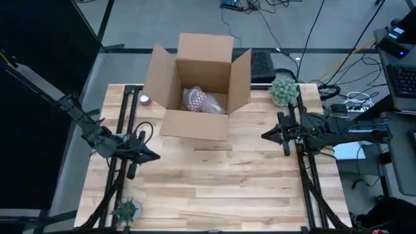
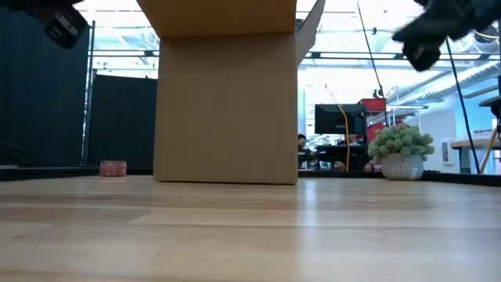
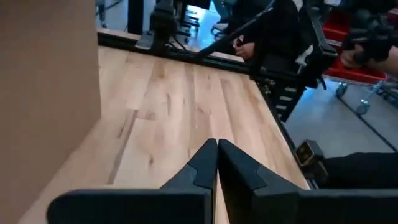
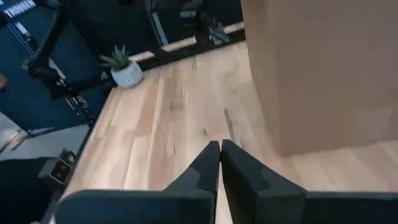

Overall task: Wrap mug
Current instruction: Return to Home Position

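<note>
I see the box [image 1: 198,84] open at the upper centre of the high view, flaps spread outward. The mug [image 1: 195,99], bundled in bubble wrap, lies inside on the box floor, toward the wall nearest the arms.

The left gripper [image 1: 155,156] hangs over the table [image 1: 214,188] at centre left of the high view, off the box's lower left corner and apart from it. My left wrist view shows its 2 fingers [image 3: 202,168] pressed together on nothing.

The right gripper [image 1: 265,136] hangs at centre right, near the box's lower right corner without touching it. Its 2 fingers [image 4: 205,165] are likewise pressed together and empty.

A plant [image 1: 284,90] stands at the table's upper right, a small plant [image 1: 127,210] at its lower left, and a pink roll [image 1: 144,99] just left of the box.
</note>
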You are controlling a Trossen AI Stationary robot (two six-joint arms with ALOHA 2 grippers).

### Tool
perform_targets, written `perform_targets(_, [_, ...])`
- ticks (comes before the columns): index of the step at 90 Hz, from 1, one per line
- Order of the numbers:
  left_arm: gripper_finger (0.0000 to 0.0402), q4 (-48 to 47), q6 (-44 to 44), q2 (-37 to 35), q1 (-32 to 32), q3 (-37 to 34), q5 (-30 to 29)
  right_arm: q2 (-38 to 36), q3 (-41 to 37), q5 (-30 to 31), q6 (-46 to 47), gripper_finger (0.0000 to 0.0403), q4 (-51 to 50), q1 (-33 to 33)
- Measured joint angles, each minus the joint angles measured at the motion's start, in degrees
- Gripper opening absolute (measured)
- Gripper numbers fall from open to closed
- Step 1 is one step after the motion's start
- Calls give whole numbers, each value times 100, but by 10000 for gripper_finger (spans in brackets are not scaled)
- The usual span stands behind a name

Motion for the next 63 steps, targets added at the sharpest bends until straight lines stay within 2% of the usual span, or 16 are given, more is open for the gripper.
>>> perform_targets(22, [0,868,324,-14,879,-507,1099,-883,-1265,-155,-37,0,1204,0])
perform_targets(39, [0,1185,766,-52,1645,-682,1756,-1500,-1686,-147,97,0,1326,-38])
perform_targets(63, [0,2066,938,-228,2754,-1442,2781,-2250,-2232,-101,-70,0,1558,-46])
